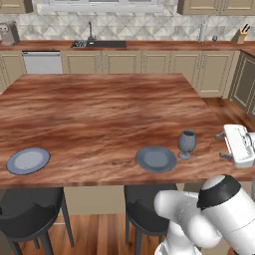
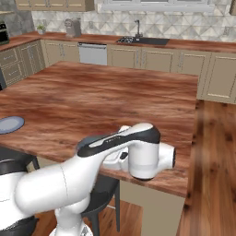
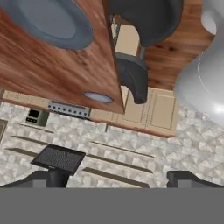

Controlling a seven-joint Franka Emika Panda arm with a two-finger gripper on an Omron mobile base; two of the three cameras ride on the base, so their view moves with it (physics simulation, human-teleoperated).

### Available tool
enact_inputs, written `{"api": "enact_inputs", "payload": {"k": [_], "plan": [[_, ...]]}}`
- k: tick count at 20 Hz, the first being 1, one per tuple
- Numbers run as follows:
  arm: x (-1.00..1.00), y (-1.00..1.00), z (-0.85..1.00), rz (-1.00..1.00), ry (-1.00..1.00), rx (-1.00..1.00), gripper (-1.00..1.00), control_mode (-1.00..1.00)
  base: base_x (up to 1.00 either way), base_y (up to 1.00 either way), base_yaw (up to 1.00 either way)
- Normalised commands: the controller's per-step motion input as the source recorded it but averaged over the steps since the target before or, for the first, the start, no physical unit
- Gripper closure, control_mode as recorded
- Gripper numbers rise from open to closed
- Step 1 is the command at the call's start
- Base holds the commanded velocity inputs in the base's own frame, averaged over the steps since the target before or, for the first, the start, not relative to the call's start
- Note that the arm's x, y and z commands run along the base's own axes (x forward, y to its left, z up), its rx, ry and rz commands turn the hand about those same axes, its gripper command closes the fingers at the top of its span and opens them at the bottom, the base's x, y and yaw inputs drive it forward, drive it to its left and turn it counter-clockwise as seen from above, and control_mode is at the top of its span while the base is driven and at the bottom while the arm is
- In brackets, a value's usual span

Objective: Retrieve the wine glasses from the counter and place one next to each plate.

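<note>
Nearest the robot, the gripper (image 1: 219,145) hangs above the island tabletop, inside its right edge by the near corner, its fingers (image 3: 186,178) spread wide with nothing between them. Just in from that edge a wine glass (image 1: 187,143) stands upright beside a plate (image 1: 156,159) along the near edge; a second plate (image 1: 28,160) lies toward the near left corner. Far off, on the counter (image 1: 164,46) against the back wall, the other wine glass (image 1: 214,40) stands near a knife block (image 1: 240,36).

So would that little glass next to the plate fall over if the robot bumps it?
Probably. The glass stands upright on a thin stem and small foot, so it looks top-heavy. It sits right beside the plate, so it might knock against that.
</note>
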Motion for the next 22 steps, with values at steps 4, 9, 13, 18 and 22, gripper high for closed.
{"api": "enact_inputs", "payload": {"k": [4,9,13,18,22], "plan": [[-0.16,0.59,0.39,0.01,-0.13,0.0,-1.0,-1.0,0.0,0.0,0.0],[-0.22,0.4,0.52,0.0,-0.15,0.0,-1.0,-1.0,0.0,0.0,0.0],[-0.74,0.02,0.71,0.04,-0.16,0.01,-1.0,-1.0,0.0,0.0,0.0],[0.0,0.0,0.0,0.0,0.0,0.0,-1.0,1.0,-0.73,-0.21,0.01],[0.0,0.0,0.0,0.0,0.0,0.0,-1.0,1.0,-0.75,-0.59,0.0]]}}
